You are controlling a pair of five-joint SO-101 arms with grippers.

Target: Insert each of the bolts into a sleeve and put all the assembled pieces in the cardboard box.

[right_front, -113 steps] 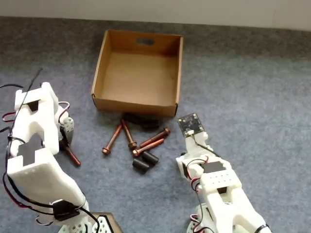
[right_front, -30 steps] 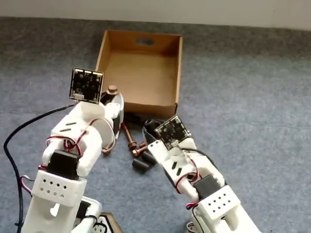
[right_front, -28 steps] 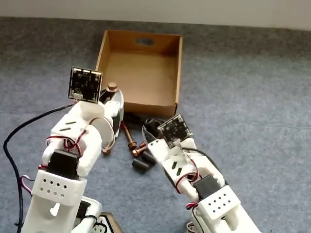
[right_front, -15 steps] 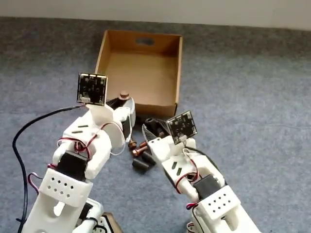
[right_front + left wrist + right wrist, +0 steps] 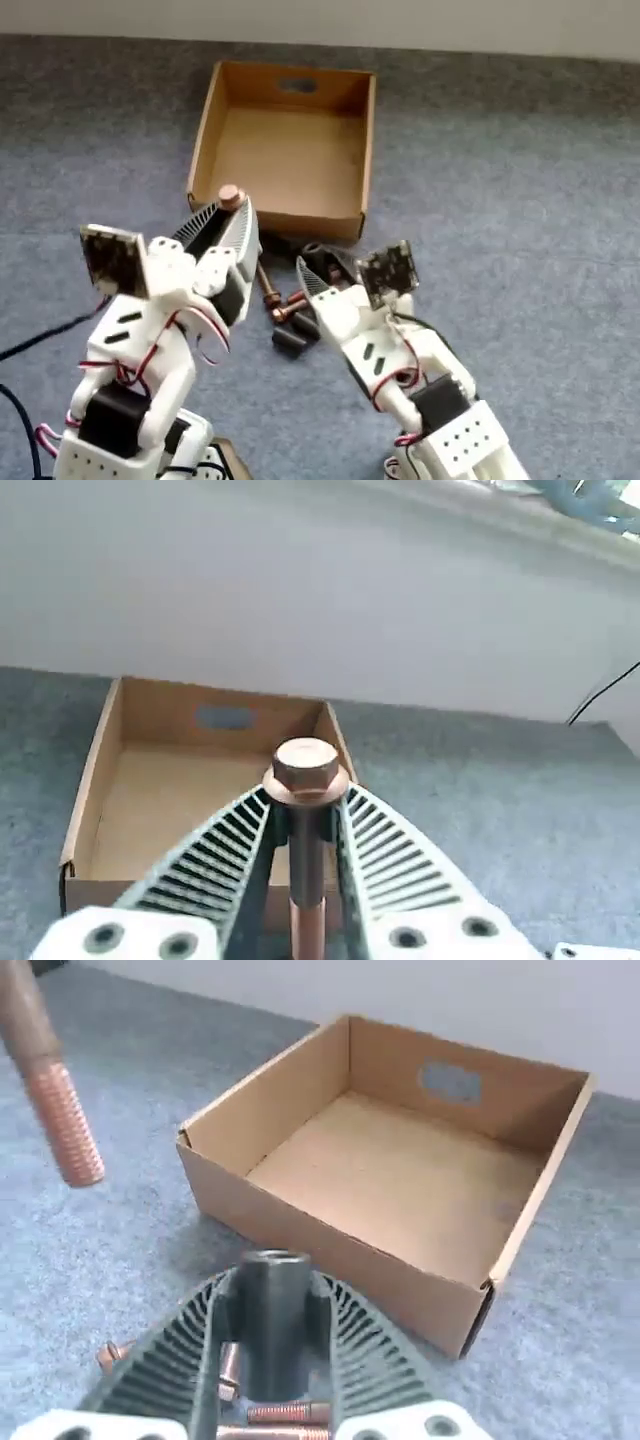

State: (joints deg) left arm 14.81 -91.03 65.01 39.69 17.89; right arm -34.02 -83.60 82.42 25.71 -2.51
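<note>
Since half a second back, the left arm (image 5: 150,330) has rolled its wrist round. Its bolt (image 5: 231,197) now sits a touch further left, just in front of the near wall of the cardboard box (image 5: 205,150). The right arm (image 5: 400,360) has barely shifted.

The left gripper (image 5: 226,222) is clamped on that bolt, head up and threads hanging down. The right gripper (image 5: 322,268) is clenched round a black sleeve (image 5: 272,1305), held upright with the bore facing up, just right of the bolt and not touching it.

Looks to me like the first insertion is underway. Next, the threaded end needs lining up over the bore and easing straight down.

The box is empty. Spare bolts (image 5: 268,285) and loose sleeves (image 5: 290,342) lie on the carpet (image 5: 520,200) near it. No brand or writing I can read anywhere, and the box is plain.
</note>
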